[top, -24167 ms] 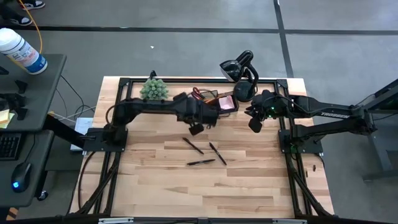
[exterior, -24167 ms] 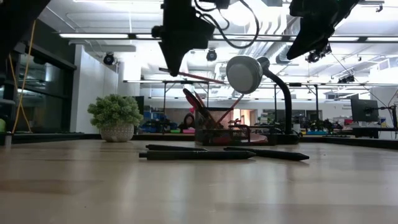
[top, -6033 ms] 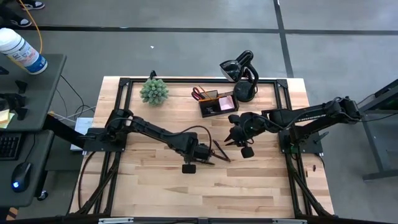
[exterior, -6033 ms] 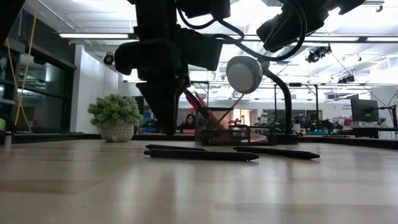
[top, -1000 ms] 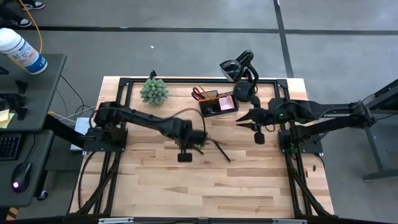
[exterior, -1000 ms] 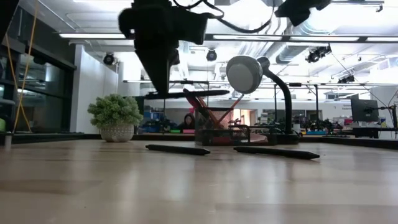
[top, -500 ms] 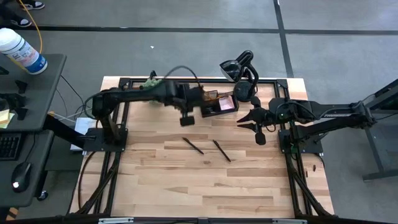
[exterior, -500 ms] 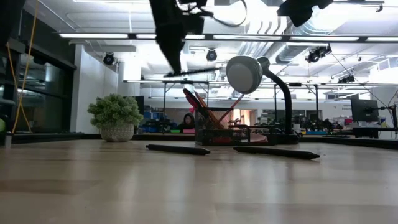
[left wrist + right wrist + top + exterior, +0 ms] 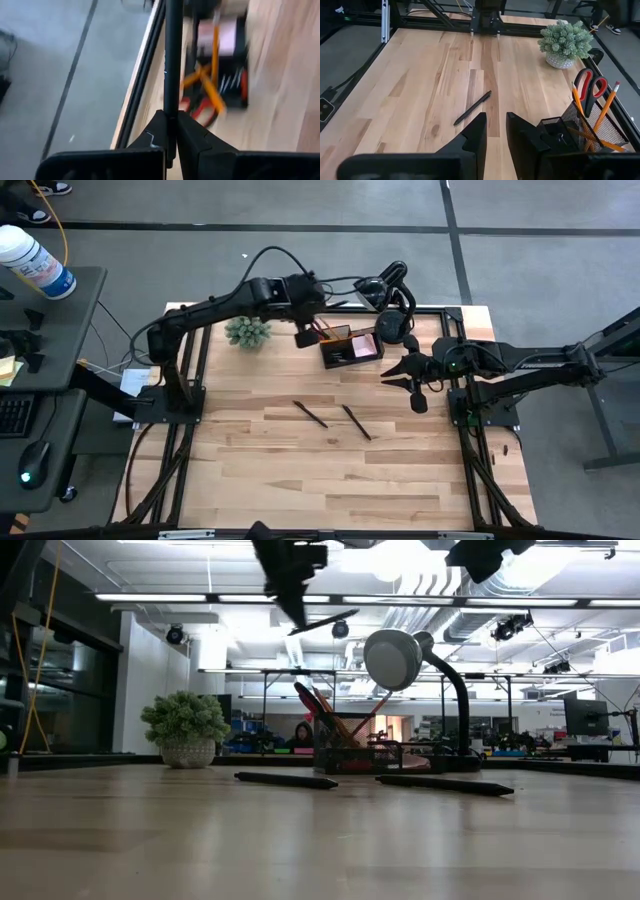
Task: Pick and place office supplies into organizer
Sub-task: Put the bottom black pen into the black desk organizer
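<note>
My left gripper (image 9: 305,337) hangs high above the far edge of the table (image 9: 300,470), its fingers (image 9: 192,140) clamped on a black pen (image 9: 173,65) that juts straight out past them. Seen from table height, that pen (image 9: 322,622) rides tilted up near the ceiling lights, well above the organizer (image 9: 352,756). The organizer (image 9: 350,346) stands near the table's far edge, just beside the black lamp (image 9: 392,305) and near the spiky green plant (image 9: 247,329). It holds red-handled scissors (image 9: 590,90), orange pencils (image 9: 607,107) and a pink pad (image 9: 365,344).

My right gripper (image 9: 399,375) waits above the table's right side, just beside the organizer; its fingers (image 9: 475,135) stand a little apart with nothing between them.

The surface is pale wood in long planks, framed by black rails. Two more black pens lie flat on it near the middle, well apart from the organizer: one (image 9: 310,414) to the left, the other (image 9: 356,422) close by on the right.

Beyond the table the floor is grey, crossed by dark lines. To the left stands a dark desk (image 9: 50,380) with a white bottle (image 9: 35,260). Across the table top the room opens wide, with bright strip lights, pipes overhead, and distant benches with monitors.
</note>
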Robot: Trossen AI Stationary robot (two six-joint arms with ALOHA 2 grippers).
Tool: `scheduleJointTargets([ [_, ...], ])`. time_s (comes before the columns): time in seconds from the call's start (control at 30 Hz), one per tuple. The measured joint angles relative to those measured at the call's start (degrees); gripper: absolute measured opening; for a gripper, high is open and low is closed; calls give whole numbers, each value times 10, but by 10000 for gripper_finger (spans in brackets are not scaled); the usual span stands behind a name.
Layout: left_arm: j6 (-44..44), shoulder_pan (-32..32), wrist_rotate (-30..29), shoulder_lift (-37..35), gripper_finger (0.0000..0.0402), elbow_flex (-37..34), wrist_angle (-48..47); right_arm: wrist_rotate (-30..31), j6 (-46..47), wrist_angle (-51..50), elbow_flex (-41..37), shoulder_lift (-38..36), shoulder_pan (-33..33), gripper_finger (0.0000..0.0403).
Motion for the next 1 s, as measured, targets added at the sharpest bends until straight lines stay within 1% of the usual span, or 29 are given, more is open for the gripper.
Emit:
scheduleJointTargets([
  [0.1,-7,0,22,1,0,-13,93,7,0,0,0,0,0,67],
  [0.23,-32,0,30,0,0,-49,206,12,1,-5,0,0,0,67],
  [0.4,-73,0,52,1,0,-133,328,14,10,-26,0,0,0,67],
  [0.5,-99,-6,67,1,0,-193,424,14,14,-38,0,0,0,67],
  [0.77,-126,-25,63,0,0,-326,682,14,25,-59,0,0,0,67],
  [0.93,-156,-27,8,-1,0,-398,776,13,30,-60,0,0,0,67],
  [1.0,-165,-27,2,-1,0,-420,817,13,36,-60,0,0,0,67],
])
